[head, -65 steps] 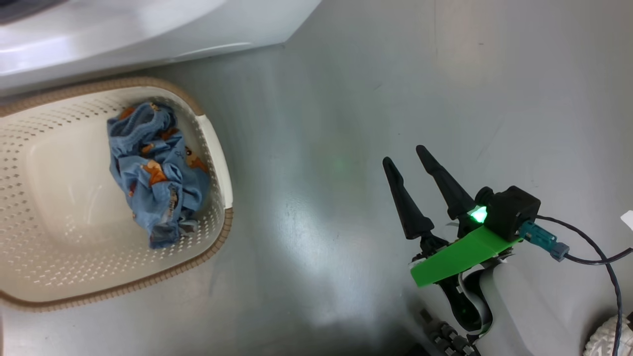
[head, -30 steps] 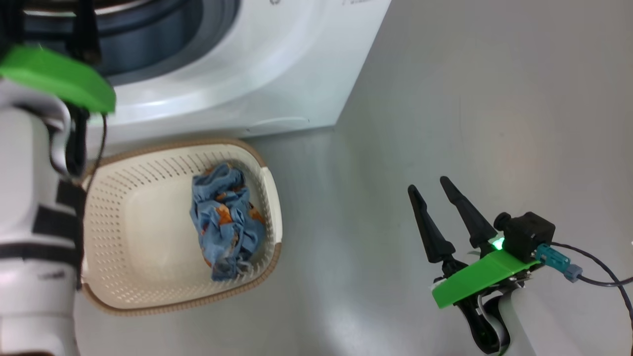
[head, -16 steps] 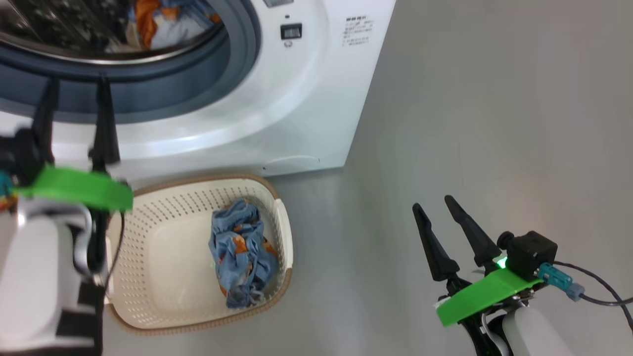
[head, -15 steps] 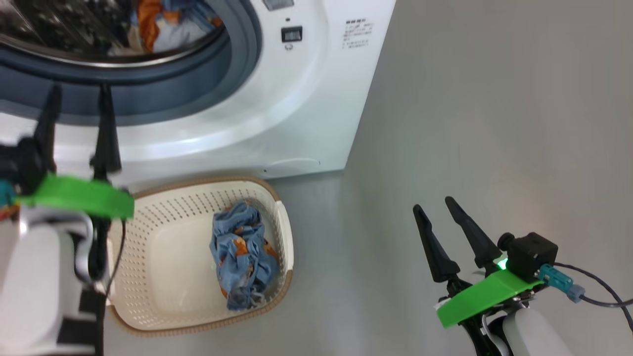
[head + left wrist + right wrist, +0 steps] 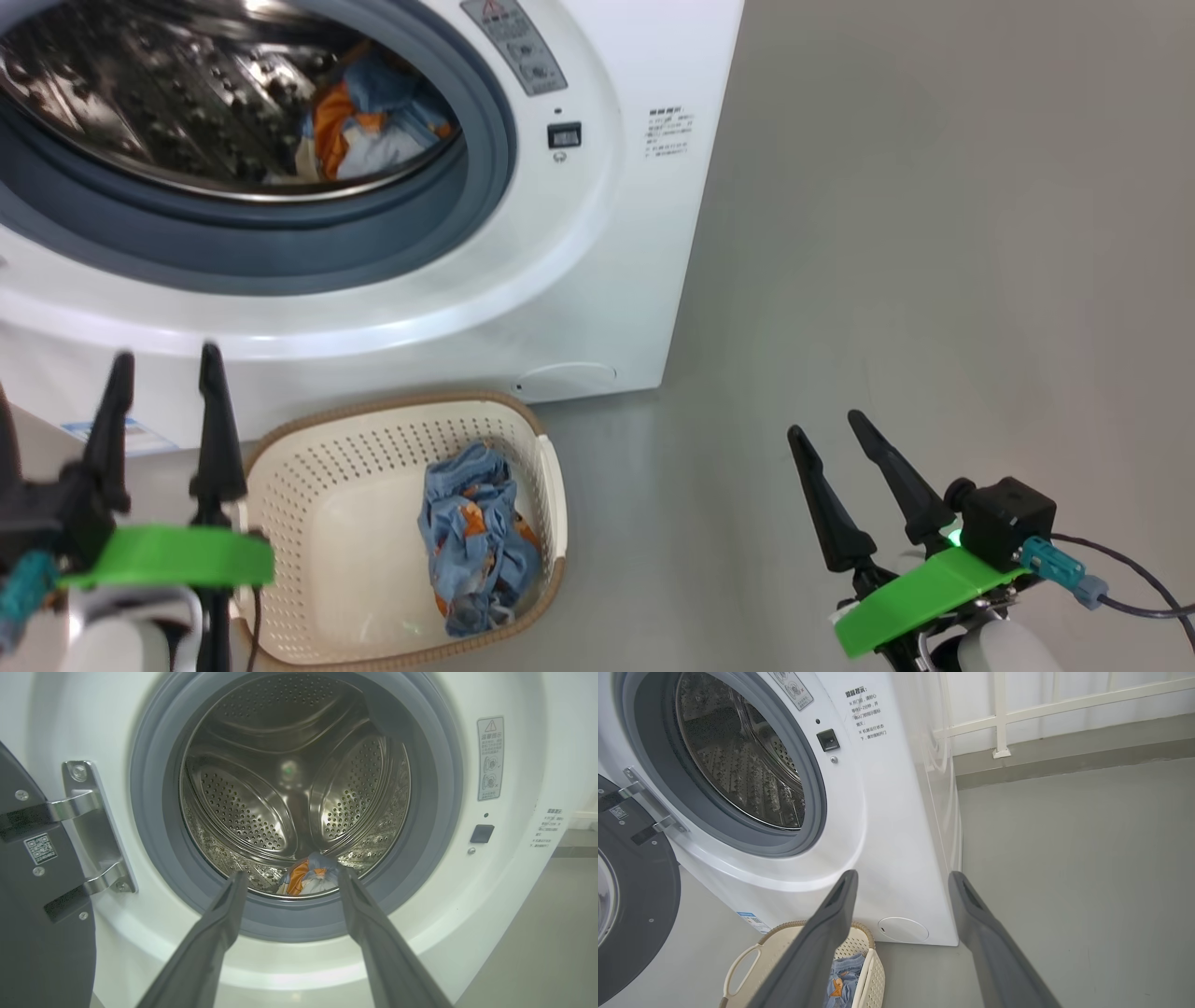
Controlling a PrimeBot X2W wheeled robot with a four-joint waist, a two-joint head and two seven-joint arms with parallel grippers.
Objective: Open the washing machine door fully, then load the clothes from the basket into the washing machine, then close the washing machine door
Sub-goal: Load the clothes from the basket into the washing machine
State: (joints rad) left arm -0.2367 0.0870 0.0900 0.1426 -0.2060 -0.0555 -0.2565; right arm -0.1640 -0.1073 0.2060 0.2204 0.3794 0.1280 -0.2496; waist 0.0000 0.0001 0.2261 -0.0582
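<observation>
The white washing machine [image 5: 597, 233] stands with its black door [image 5: 42, 933] swung wide to the left on its hinge. One light-blue and orange garment [image 5: 373, 131] lies at the bottom of the steel drum. A second garment [image 5: 481, 537] is crumpled in the cream basket [image 5: 392, 406] on the floor in front of the machine. My left gripper [image 5: 164, 357] is open and empty, just left of the basket and pointing at the drum mouth [image 5: 290, 875]. My right gripper [image 5: 825, 424] hangs open and empty over bare floor to the right of the basket.
Grey floor spreads to the right of the machine. A white railing [image 5: 999, 714] and a low kerb run along the far wall. The open door [image 5: 630, 914] juts out at the machine's left. A cable [image 5: 1120, 579] trails from my right wrist.
The head camera has tilted up, bringing the drum into view. My left gripper has drawn back from the drum mouth, open and empty. The right gripper has risen.
</observation>
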